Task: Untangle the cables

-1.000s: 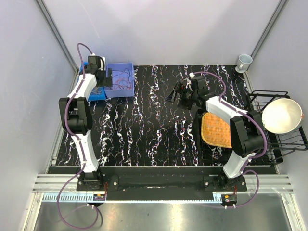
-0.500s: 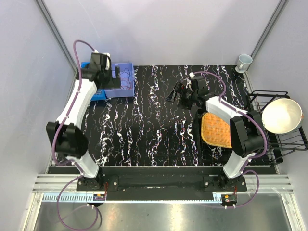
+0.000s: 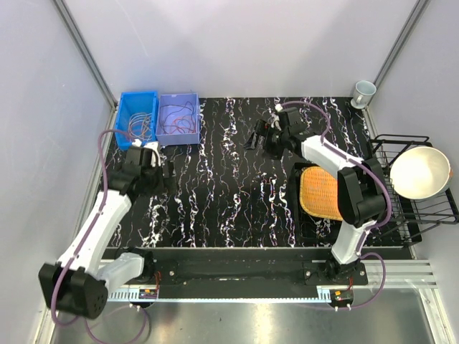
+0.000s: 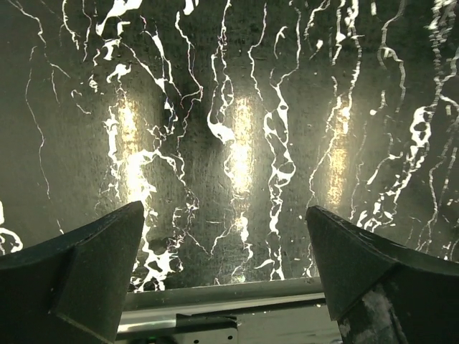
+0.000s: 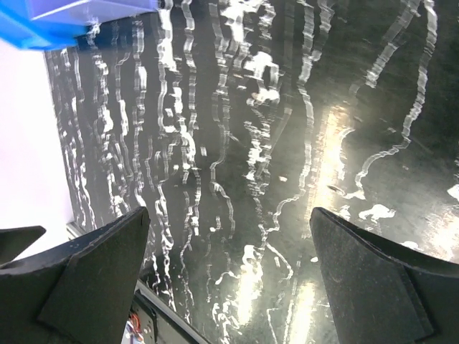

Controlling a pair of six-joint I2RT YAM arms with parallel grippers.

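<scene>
The cables lie in two bins at the back left. Red, orange and pinkish loops [image 3: 179,120] are in the lavender bin [image 3: 195,119], and pale loops [image 3: 140,126] are in the blue bin [image 3: 128,107]. My left gripper [image 3: 165,174] is open and empty over the bare black marbled table, well in front of the bins; the left wrist view [image 4: 224,209] shows only table and the metal edge rail between its jaws. My right gripper [image 3: 252,140] is open and empty at the table's back middle. In the right wrist view [image 5: 228,210] a corner of the blue bin [image 5: 72,18] shows at the top left.
An orange woven mat [image 3: 320,192] lies at the right under my right arm. A black wire rack [image 3: 423,208] at the right edge holds a white bowl [image 3: 419,172]. A pale cup [image 3: 364,91] stands at the back right corner.
My left arm has drawn back from over the lavender bin to the near left, with its gripper empty. My right gripper has hardly moved.
</scene>
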